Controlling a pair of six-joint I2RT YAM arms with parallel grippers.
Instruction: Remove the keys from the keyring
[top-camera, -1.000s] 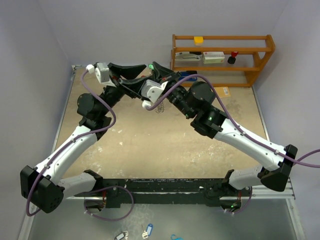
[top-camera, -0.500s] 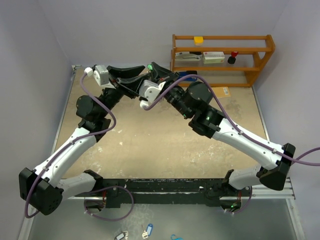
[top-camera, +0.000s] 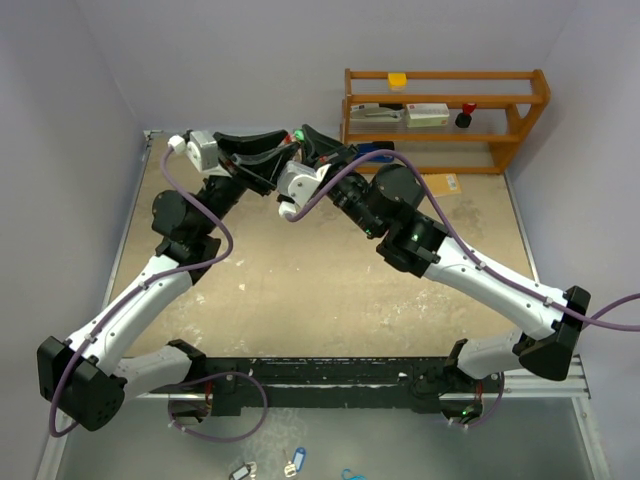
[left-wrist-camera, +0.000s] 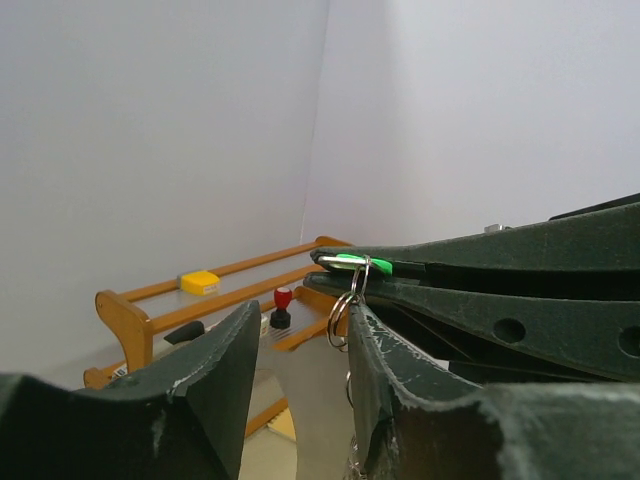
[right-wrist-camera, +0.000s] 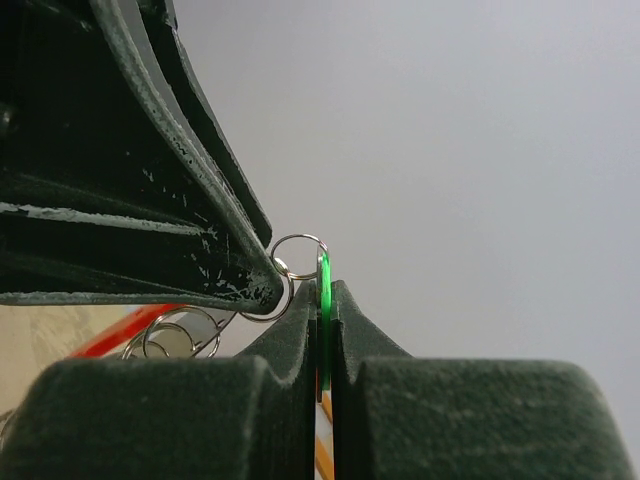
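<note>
Both grippers are raised and meet above the far side of the table. My right gripper (top-camera: 301, 137) (right-wrist-camera: 323, 290) is shut on the green-tagged key (right-wrist-camera: 323, 275), held edge-on between its pads; it also shows in the left wrist view (left-wrist-camera: 372, 264). A silver ring (right-wrist-camera: 297, 258) hangs from the key and links to more chain rings (right-wrist-camera: 172, 336) below. A strip of the red keyring piece (right-wrist-camera: 125, 337) shows behind them. My left gripper (top-camera: 279, 150) (left-wrist-camera: 303, 318) is open, and one fingertip (right-wrist-camera: 258, 290) rests against a larger ring (left-wrist-camera: 341, 305).
A wooden shelf (top-camera: 445, 120) stands at the back right, holding a yellow block (left-wrist-camera: 199, 282), a red-topped stamp (left-wrist-camera: 282, 306) and small boxes. Blue-tagged keys (top-camera: 295, 462) lie below the arm bases. The walls are close behind the grippers.
Both grippers have shifted a little to the left together. The chain that dangled below the right wrist a second ago no longer shows in the top view.
</note>
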